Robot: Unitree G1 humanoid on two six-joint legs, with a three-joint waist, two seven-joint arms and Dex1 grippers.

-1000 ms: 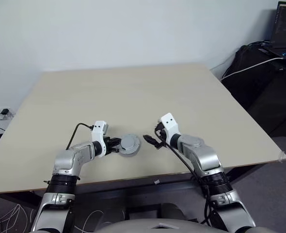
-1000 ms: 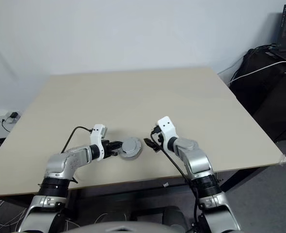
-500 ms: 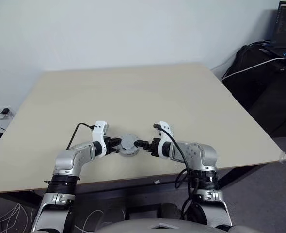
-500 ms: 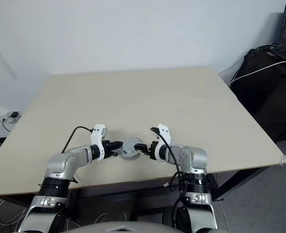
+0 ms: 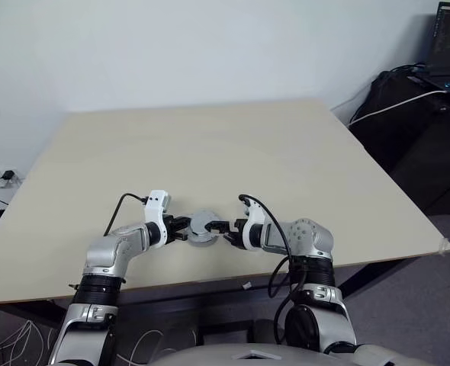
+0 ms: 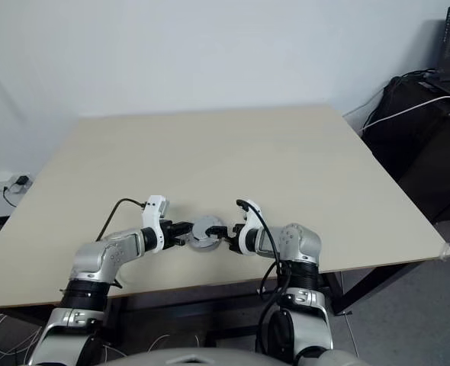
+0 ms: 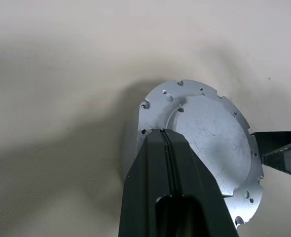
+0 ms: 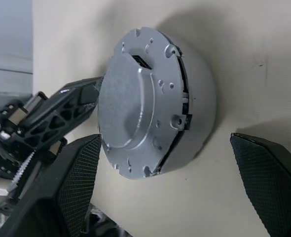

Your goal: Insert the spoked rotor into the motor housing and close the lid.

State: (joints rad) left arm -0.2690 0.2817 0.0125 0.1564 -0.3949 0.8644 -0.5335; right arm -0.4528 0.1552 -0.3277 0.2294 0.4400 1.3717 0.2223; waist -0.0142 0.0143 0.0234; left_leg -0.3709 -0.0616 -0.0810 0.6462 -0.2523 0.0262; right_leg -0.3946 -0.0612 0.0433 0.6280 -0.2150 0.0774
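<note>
Lid sits near table front edge.

The left end effector, fingers pressed together, rests against the silver lid on the table.

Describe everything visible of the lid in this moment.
The lid is a flat silver-grey metal disc with a plain, raised centre and small holes and notches round its rim. It sits on the round housing, on the table near its front edge. The left gripper, shut, rests against its left rim; the right gripper is open, with a finger on either side of the assembly.
</note>
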